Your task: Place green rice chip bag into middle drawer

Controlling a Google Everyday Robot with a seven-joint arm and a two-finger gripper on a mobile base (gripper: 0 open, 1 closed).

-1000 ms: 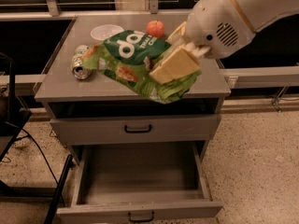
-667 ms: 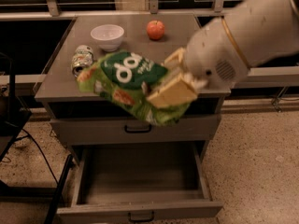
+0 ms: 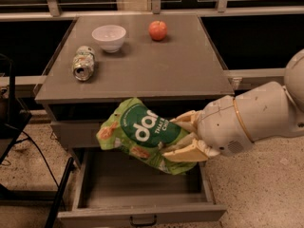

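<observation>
The middle drawer is standing pulled out at the bottom of the grey cabinet, showing a wide, shallow, bare grey floor and a small black handle on its front. The green rice chip bag is hanging in the air over the back half of that drawer, in front of the upper drawer front and touching neither. It is showing a crinkled bright-green face, a dark-green round logo with white lettering, and chip pictures at its left and lower edges, and it is tilting down to the right. The gripper is reaching in from the right on the white arm, and its two tan fingers are pinching the bag's right end between them.

Compared with 0.7 s ago, the arm and bag are sitting lower. Then the bag was level with the cabinet's front edge, overlapping the tabletop. Now it is below the top, leaving the whole surface uncovered.

The bag and arm are hiding most of the upper drawer front and the open drawer's right rear corner. The arm is running off the right edge. On top, the crushed can, white bowl and red fruit are sitting apart from one another.
</observation>
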